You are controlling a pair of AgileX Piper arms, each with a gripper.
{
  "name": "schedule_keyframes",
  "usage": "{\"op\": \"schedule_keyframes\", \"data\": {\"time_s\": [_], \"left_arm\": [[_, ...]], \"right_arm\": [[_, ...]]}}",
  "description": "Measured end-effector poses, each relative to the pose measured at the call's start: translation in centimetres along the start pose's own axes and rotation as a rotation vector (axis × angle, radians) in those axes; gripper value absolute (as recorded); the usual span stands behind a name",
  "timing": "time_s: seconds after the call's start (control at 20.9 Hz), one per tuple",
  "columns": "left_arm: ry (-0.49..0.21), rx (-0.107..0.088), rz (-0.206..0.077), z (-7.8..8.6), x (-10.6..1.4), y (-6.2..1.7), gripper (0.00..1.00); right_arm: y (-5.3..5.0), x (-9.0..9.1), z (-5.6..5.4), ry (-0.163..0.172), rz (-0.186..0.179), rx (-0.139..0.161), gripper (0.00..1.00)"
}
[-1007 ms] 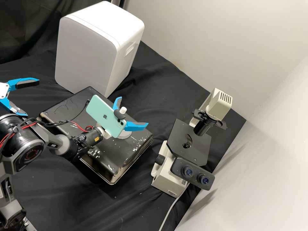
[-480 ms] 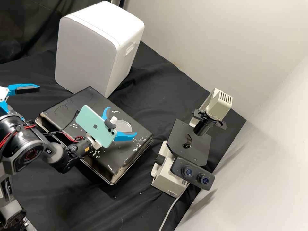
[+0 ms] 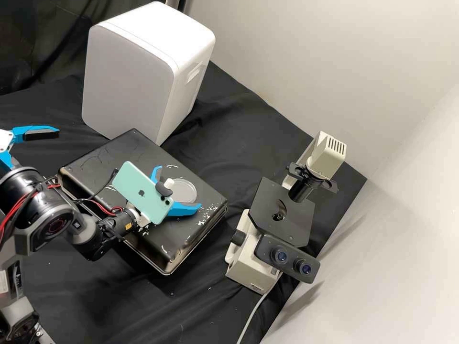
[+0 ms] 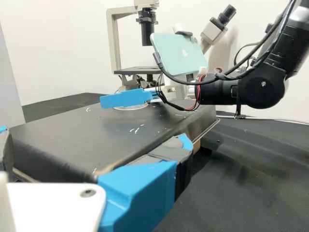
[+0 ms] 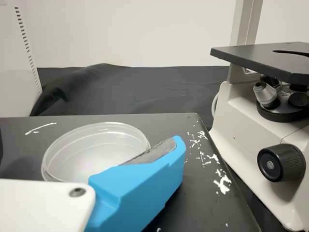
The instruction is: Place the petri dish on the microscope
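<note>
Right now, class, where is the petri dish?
In the high view, the dish lies flat on the black tray, left of the microscope, beside the right gripper.

TWO ARMS, FOUR FINGERS SPREAD: The right arm (image 3: pixel 88 231) stretches out low and almost level, a mint-green phone (image 3: pixel 142 192) clamped atop its wrist and red and black cables (image 3: pixel 98 205) trailing back along the forearm. Ahead of the wrist, the right gripper (image 3: pixel 179 187) tilts downward with its blue fingers (image 3: pixel 184 209) parted wide. Well behind it and off to one side, the left gripper (image 3: pixel 26 145) sits higher, its fingers likewise apart.
</note>
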Motion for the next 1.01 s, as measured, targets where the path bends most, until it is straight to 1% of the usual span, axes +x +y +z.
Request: {"op": "schedule_keyframes", "data": {"time_s": [0.1,0.19,0.34,0.43,0.67,0.72,0.86,1.01], "left_arm": [[0.0,0.0,0.0,0.0,0.0,0.0,1.0],[0.0,0.0,0.0,0.0,0.0,0.0,1.0],[0.0,0.0,0.0,0.0,0.0,0.0,1.0],[0.0,0.0,0.0,0.0,0.0,0.0,1.0],[0.0,0.0,0.0,0.0,0.0,0.0,1.0],[0.0,0.0,-0.001,0.0,0.0,-0.02,1.0],[0.002,-0.003,-0.009,-0.1,0.1,-0.16,1.0],[0.002,-0.004,-0.011,-0.1,0.1,-0.19,1.0]], "right_arm": [[0.1,0.4,0.0,0.005,0.004,0.0,1.0],[0.0,0.9,0.2,-0.007,0.007,0.005,1.0],[-0.2,1.4,0.4,-0.006,0.01,0.001,1.0],[-0.4,1.7,0.7,-0.013,0.004,0.001,1.0],[-0.4,2.0,0.7,-0.013,0.004,0.001,1.0],[-0.4,2.0,0.7,-0.013,0.004,0.001,0.0],[-0.4,2.0,0.7,-0.013,0.004,0.001,0.0],[-0.4,2.0,0.7,-0.013,0.004,0.001,0.0]]}}
